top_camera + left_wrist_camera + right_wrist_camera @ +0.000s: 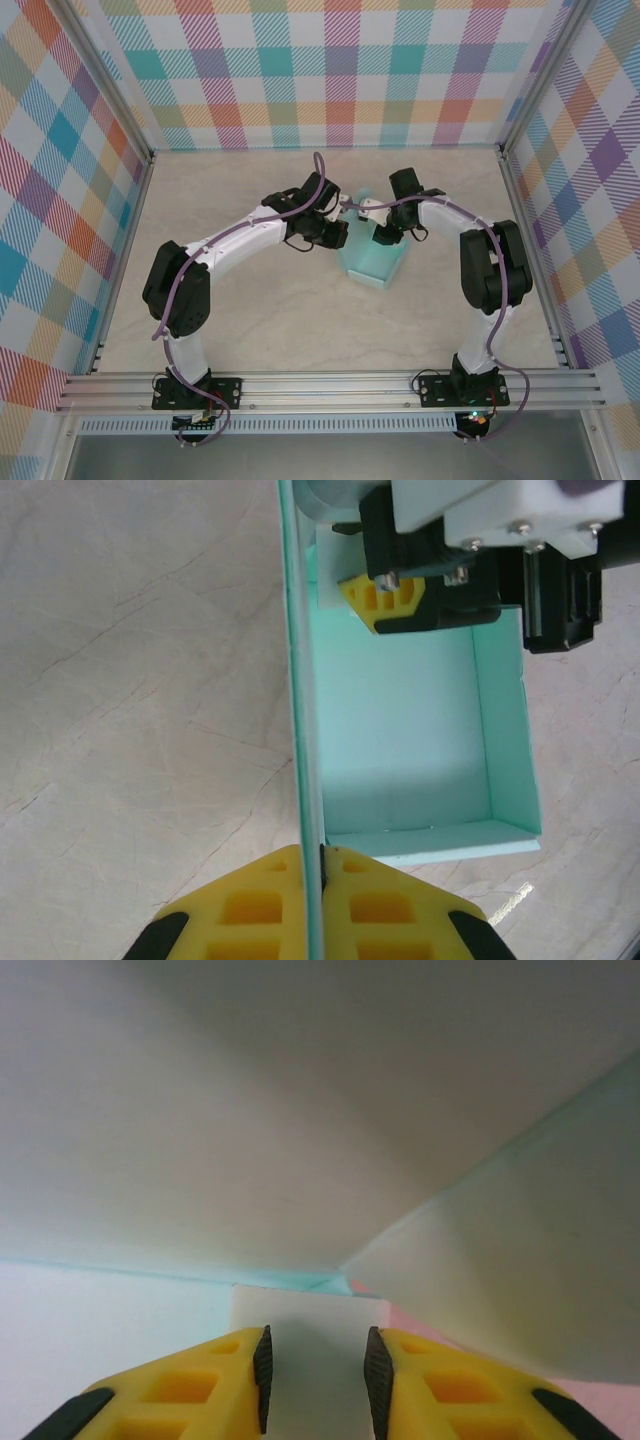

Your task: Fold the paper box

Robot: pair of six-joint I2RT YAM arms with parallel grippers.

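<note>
Box is sitting mid-bench, between my two arms. The paper box is pale aqua card, already standing up as a shallow open tray, with no print on the faces I am seeing. My left gripper is pinching fully closed on the box's long left wall, one yellow finger outside and one inside, with the thin card edge running straight up between them. My right gripper is reaching down into the far end of the box, with its jaws standing partly apart and not clamping anything I can make out. A pale flap is showing just past the gap between its fingers, and the aqua walls are looming close overhead.
</note>
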